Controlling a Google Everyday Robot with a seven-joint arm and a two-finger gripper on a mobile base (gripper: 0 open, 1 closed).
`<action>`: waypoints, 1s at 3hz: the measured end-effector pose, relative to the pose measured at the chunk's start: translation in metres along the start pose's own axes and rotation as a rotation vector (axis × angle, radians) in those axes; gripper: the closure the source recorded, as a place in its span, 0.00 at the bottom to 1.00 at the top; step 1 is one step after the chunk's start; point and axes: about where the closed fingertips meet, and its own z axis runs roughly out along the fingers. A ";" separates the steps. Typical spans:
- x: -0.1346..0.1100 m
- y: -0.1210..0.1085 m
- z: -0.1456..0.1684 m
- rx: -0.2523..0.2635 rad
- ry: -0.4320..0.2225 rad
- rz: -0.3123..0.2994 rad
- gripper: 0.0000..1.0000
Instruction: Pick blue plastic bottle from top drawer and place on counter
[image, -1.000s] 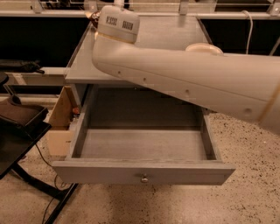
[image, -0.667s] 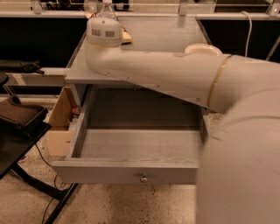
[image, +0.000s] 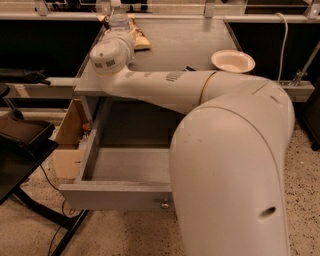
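Note:
The blue plastic bottle (image: 119, 19), clear with a white cap, stands upright at the far left of the counter (image: 180, 45). My gripper (image: 120, 36) is at the end of the white arm, reaching over the counter's left side right at the bottle's lower part. The round wrist housing (image: 110, 54) hides how it meets the bottle. The top drawer (image: 115, 196) is pulled open below the counter, with its small knob (image: 164, 204) on the front panel. The part of the drawer floor that shows holds nothing; my arm hides its right half.
A tan snack packet (image: 139, 39) lies beside the bottle. A cream bowl (image: 233, 61) sits at the counter's right edge, with a small dark item (image: 189, 68) nearby. A wooden box (image: 67, 142) and a black stand (image: 22, 145) are left of the drawer.
My arm has moved left and toward the front over the counter, bringing the bottle along. Its large near link now fills the right foreground. The drawer has stayed open.

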 end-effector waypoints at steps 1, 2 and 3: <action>-0.003 0.007 0.009 -0.026 0.095 -0.098 1.00; -0.018 0.014 0.005 -0.039 0.110 -0.161 1.00; -0.003 0.025 0.004 -0.007 0.067 -0.204 0.97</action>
